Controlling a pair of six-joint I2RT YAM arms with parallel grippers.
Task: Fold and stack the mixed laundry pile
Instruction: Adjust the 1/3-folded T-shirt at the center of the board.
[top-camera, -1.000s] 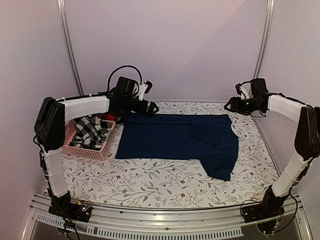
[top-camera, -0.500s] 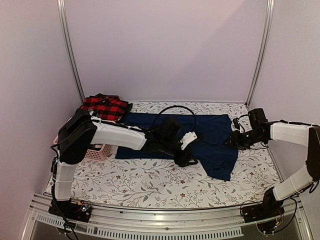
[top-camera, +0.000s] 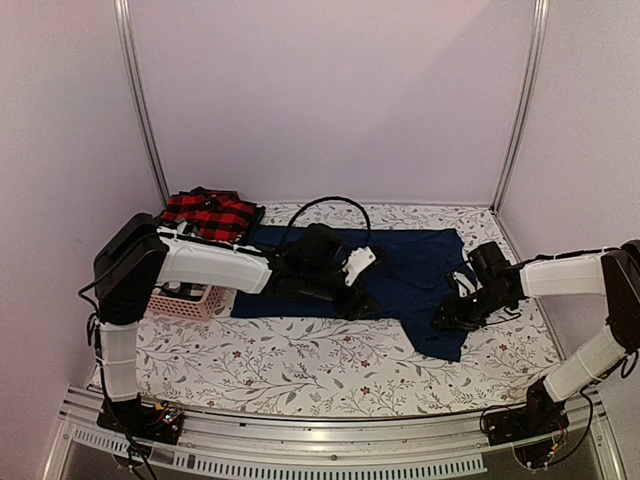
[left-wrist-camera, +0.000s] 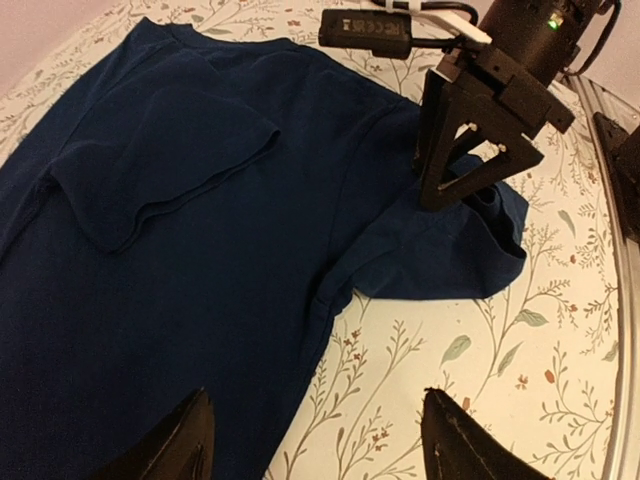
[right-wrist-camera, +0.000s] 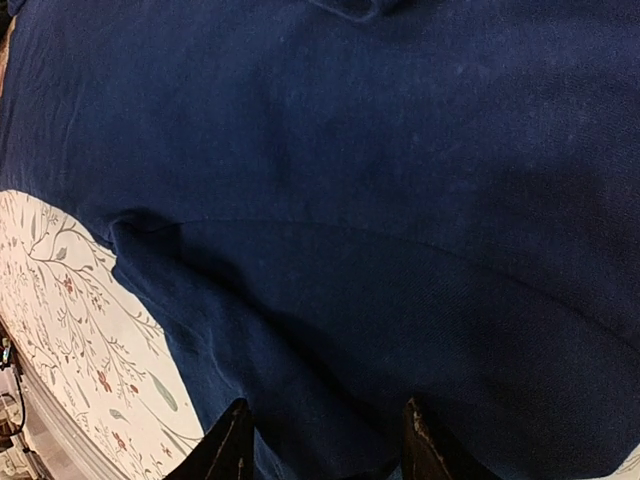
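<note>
Standing at the near edge, I saw the navy blue garment (top-camera: 420, 255) spread flat across the middle of the flowered table (top-camera: 300, 360). It ran from about nine o'clock to three, with one lower corner trailing out toward four o'clock. A short sleeve (left-wrist-camera: 165, 165) lay folded over on its body. The left gripper (top-camera: 362, 303) hung low near the centre of the table, just above the garment's near edge. Its fingers (left-wrist-camera: 190, 445) stood well apart with nothing between them, only cloth and table below. The right gripper (top-camera: 447, 316) was down at the trailing corner at four o'clock, its tips at the fabric. Its fingers (right-wrist-camera: 228, 445) were parted, with a raised fold of navy cloth showing in the gap, but I could not see it pinched there. Off at ten o'clock the red-and-black plaid piece (top-camera: 208, 213) lay folded, and just nearer than it was the pink basket (top-camera: 185, 300), half hidden behind the left arm.
</note>
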